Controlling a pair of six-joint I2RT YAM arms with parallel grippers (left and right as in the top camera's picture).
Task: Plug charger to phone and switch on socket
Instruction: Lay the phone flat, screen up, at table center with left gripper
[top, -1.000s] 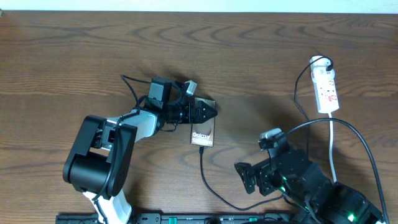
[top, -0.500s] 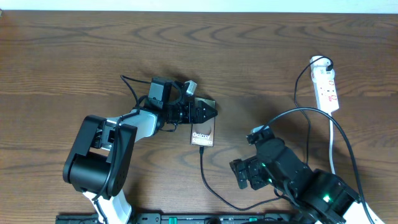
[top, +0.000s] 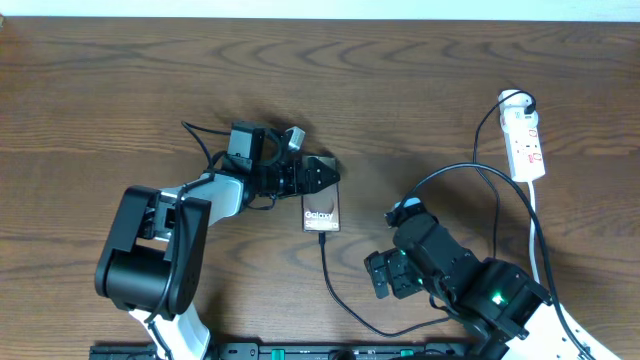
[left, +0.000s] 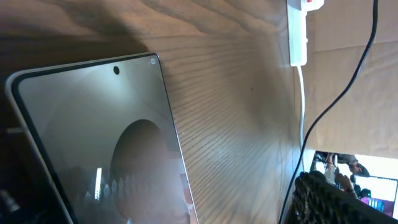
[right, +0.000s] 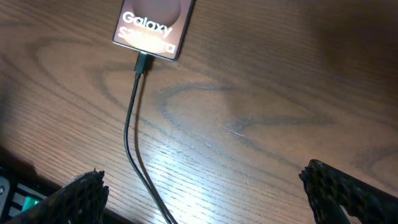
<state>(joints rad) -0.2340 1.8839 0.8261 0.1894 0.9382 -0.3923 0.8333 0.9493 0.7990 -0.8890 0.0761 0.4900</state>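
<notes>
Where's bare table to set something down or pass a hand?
Widest free patch: the far strip of table, beyond the left pincer and phone, running right to the socket. Also bare: the wood between phone and socket, beyond the right pincer. Crowded: the near edge, where the charger loops past the right pincer, and the cables below the socket.
</notes>
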